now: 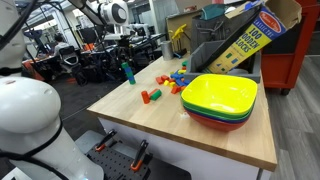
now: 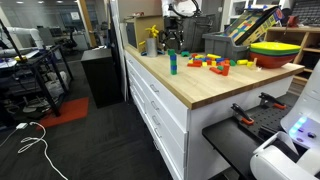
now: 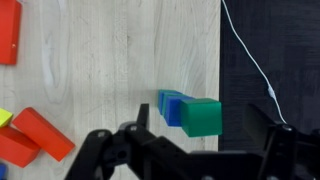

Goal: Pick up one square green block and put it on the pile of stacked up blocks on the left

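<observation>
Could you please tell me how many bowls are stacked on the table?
3: a yellow bowl on top, a green bowl under it, a red bowl at the bottom; more may be nested unseen.

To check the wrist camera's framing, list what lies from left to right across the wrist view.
Red blocks → block tower → white cable

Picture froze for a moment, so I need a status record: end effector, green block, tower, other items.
end effector: open, over the tower, fingers clear of it
green block: topmost on the tower, above blue blocks
tower: standing, near the table edge
red blocks: loose on the table, apart from tower
bowls: stacked, yellow on top
</observation>
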`<state>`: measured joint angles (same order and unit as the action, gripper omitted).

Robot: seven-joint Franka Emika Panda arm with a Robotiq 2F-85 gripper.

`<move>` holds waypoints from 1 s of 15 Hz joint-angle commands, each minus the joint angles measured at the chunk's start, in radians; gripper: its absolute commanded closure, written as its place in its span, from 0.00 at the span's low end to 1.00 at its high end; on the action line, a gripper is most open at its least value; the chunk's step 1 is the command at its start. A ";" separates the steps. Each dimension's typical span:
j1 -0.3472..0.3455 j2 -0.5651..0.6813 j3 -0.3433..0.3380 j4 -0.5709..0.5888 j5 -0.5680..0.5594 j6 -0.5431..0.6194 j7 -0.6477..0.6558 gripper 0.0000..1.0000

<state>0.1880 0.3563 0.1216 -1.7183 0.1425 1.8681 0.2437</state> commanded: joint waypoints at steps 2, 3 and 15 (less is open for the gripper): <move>-0.010 -0.006 -0.005 0.011 0.020 -0.006 0.019 0.00; -0.009 -0.008 -0.007 0.008 0.014 -0.002 0.021 0.00; 0.004 -0.005 -0.008 0.003 -0.014 0.012 0.025 0.00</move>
<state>0.1862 0.3562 0.1175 -1.7175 0.1387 1.8769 0.2438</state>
